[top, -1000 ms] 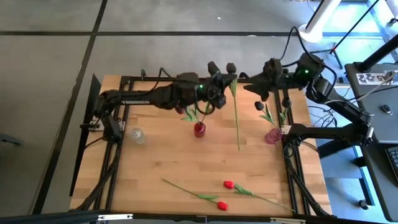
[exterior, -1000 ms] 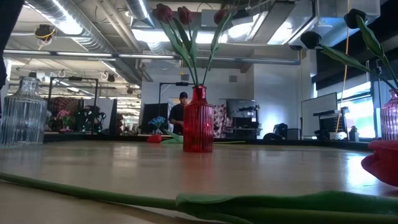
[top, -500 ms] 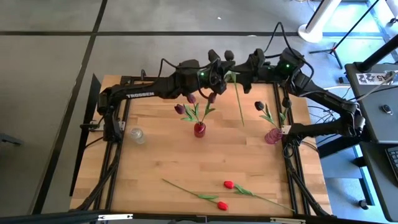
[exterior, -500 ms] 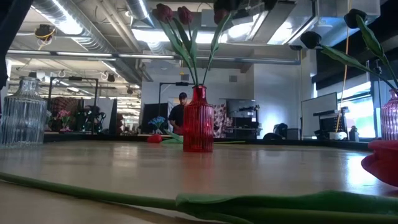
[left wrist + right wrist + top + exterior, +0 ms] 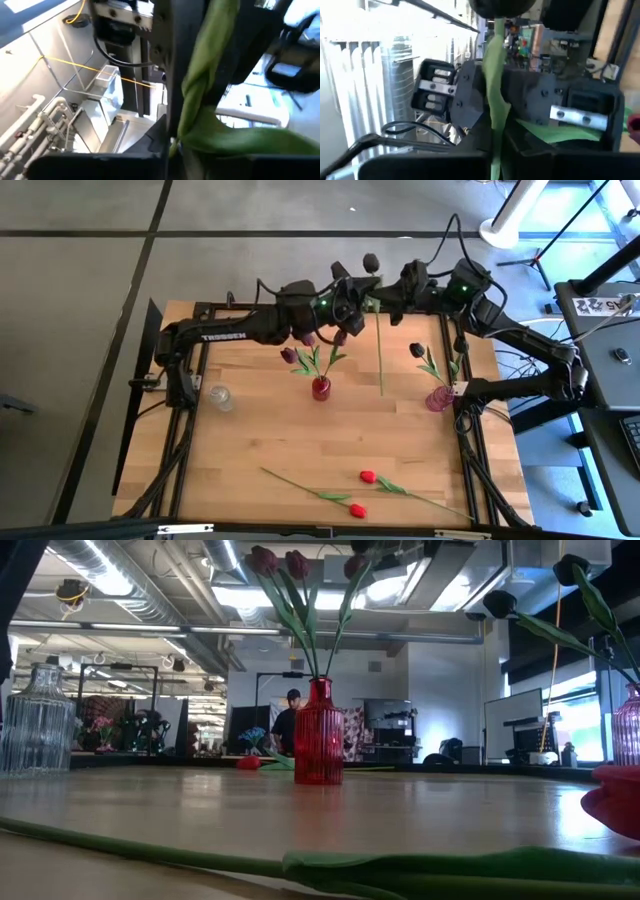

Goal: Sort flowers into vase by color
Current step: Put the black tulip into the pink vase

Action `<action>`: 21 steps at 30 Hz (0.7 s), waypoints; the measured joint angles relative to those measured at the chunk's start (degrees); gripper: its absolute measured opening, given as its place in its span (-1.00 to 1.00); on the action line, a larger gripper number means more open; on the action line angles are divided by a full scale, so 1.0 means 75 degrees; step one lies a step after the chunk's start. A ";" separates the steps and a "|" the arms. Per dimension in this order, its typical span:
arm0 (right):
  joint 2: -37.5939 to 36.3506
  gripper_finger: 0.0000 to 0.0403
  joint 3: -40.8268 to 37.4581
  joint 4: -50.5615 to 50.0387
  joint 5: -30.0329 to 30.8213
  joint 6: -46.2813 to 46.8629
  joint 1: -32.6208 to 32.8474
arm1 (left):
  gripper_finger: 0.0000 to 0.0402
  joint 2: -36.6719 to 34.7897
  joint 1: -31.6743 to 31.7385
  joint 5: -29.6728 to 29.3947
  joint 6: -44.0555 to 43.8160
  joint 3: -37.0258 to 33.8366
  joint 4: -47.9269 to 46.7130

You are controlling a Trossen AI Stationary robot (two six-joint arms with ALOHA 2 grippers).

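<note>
Midway: dark tulip (image 5: 378,330) hangs between both hands. Right hand (image 5: 385,297) pinches its stem; left hand (image 5: 350,292), just beside, grip cannot be told. Below them, red vase (image 5: 320,387) holds maroon tulips (image 5: 312,345); three red tulips (image 5: 360,492) remain on tabletop (image 5: 260,430).

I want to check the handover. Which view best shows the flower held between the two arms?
The high view: the whole dark-headed flower shows, stem hanging down. Both wrist views show only close-up parts of it; the low view barely shows it.
</note>
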 joint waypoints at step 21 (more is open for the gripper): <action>-0.3007 -0.97 -0.0006 -0.0770 -0.1366 -0.8933 -0.0516 | -0.15 -0.1686 0.0697 -0.2233 -0.9217 0.0019 -0.3483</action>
